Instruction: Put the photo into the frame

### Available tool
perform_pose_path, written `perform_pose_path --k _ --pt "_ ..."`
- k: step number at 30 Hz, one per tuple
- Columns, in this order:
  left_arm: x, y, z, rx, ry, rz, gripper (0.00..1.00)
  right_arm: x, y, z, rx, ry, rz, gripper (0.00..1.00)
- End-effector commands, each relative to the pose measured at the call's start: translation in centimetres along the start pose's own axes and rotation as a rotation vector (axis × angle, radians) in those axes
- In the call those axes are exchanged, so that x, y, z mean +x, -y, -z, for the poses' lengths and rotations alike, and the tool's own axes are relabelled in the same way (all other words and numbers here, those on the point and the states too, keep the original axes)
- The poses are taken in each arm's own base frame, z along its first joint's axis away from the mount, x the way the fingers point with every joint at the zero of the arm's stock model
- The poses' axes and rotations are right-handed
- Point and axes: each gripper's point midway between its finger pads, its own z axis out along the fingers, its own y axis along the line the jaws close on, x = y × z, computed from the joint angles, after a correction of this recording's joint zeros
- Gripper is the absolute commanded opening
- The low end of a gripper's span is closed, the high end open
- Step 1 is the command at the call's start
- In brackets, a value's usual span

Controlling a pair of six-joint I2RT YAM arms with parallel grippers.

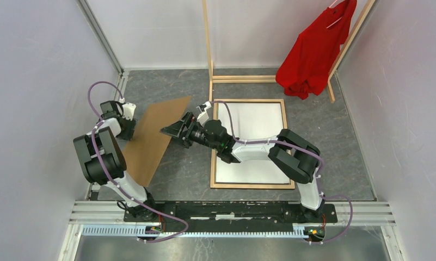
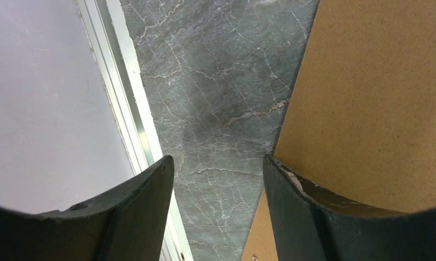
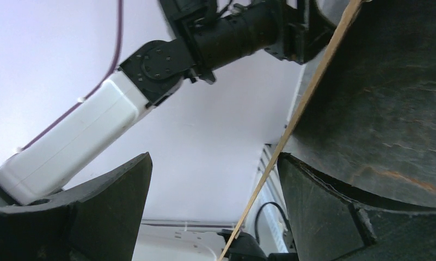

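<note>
The frame [image 1: 213, 163] lies flat on the table, light wood side up. A white sheet, the photo [image 1: 256, 130] with its plain back up, lies inside it. Left of the frame, a brown backing board [image 1: 155, 138] stands tilted off the table between my two grippers. My right gripper [image 1: 173, 130] is open and straddles the board's right edge; that thin edge [image 3: 292, 122] runs close along the right finger [image 3: 324, 212]. My left gripper [image 1: 133, 128] is open at the board's left edge. The board [image 2: 368, 98] passes behind its right finger [image 2: 292, 217], and grey table shows in the gap [image 2: 218, 163].
A wooden clothes rack [image 1: 209, 49] with a red shirt [image 1: 313, 51] stands at the back right. Pale walls close in on both sides, with an aluminium rail [image 2: 131, 109] just left of my left gripper. My left arm [image 3: 96, 128] shows in the right wrist view.
</note>
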Motion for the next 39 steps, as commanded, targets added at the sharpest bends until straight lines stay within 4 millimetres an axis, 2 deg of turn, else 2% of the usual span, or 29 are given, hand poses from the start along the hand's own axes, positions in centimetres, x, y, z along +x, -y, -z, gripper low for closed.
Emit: perform_pose_path --k 1,6,13,16,19,21,22,24,33,36,39 --pt "7.6 9.3 0.4 0.341 -0.254 0.032 0.71 -0.7 -2.0 0.9 0.021 0.02 0.045 0.91" --pt "6.8 9.1 0.8 0.347 -0.239 0.042 0.71 -1.2 1.6 1.5 0.2 0.045 0.065 0.77" --pt "6.4 9.4 1.4 0.374 -0.226 0.047 0.71 -2.3 3.8 -0.1 0.275 0.071 0.094 0.6" --pt "6.5 9.5 1.4 0.379 -0.228 0.047 0.71 -3.0 4.2 -0.6 0.287 0.089 0.098 0.46" --pt "6.1 9.4 1.7 0.386 -0.221 0.049 0.71 -4.2 4.0 -0.4 0.301 0.118 0.125 0.23" --pt "5.4 9.2 2.2 0.389 -0.21 0.051 0.78 -5.0 3.3 0.1 0.318 0.132 0.175 0.05" --pt "5.0 8.9 2.5 0.386 -0.202 0.056 0.83 -5.5 3.2 0.5 0.339 0.136 0.208 0.0" --pt "3.8 8.3 3.3 0.385 -0.176 0.069 0.98 -6.4 2.4 1.5 0.356 0.154 0.263 0.0" --pt "-2.5 6.5 9.5 0.448 -0.016 0.108 1.0 -10.1 -5.4 6.3 0.368 0.224 0.57 0.0" --pt "-4.8 6.1 12.6 0.474 0.054 0.112 1.0 -12.1 -7.8 7.7 0.411 0.295 0.634 0.0" --pt "-8.1 5.6 17.2 0.491 0.193 0.095 1.0 -14.0 -8.8 9.3 0.482 0.376 0.646 0.0"
